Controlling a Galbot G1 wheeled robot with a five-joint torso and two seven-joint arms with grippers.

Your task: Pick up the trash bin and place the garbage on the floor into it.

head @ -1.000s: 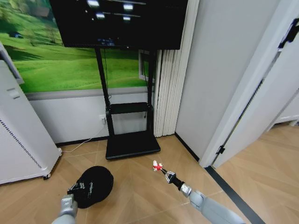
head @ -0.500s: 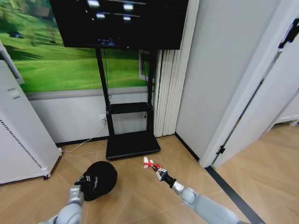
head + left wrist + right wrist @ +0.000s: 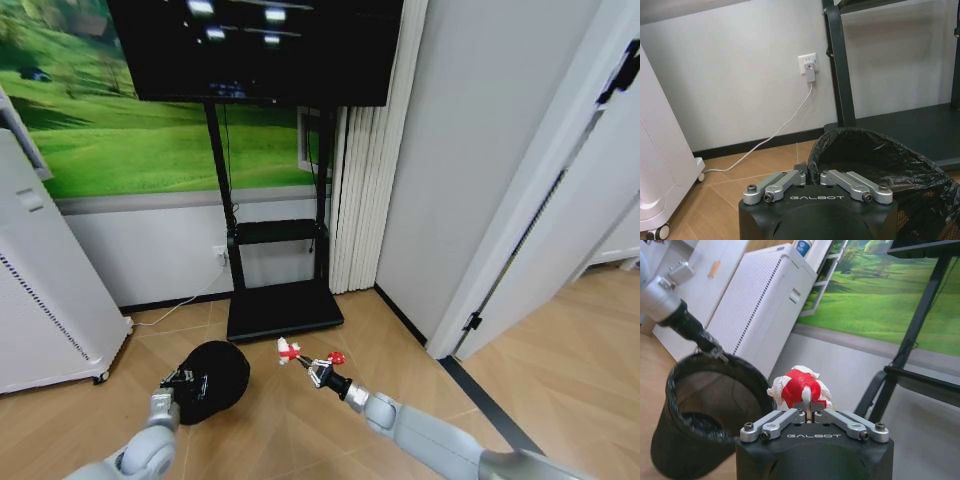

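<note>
Head view has the trash bin (image 3: 212, 378) low and left of centre in the frame, black liner and all, resting on the wood floor with the left gripper (image 3: 177, 381) pinched shut on its rim. Just to the right of it the right gripper (image 3: 308, 367) is clamped on a crumpled red-and-white piece of garbage (image 3: 289, 350), near the bin's edge but not over it. Behind both sits the black TV stand (image 3: 275, 300), and a white appliance (image 3: 45, 290) fills the left edge
</note>
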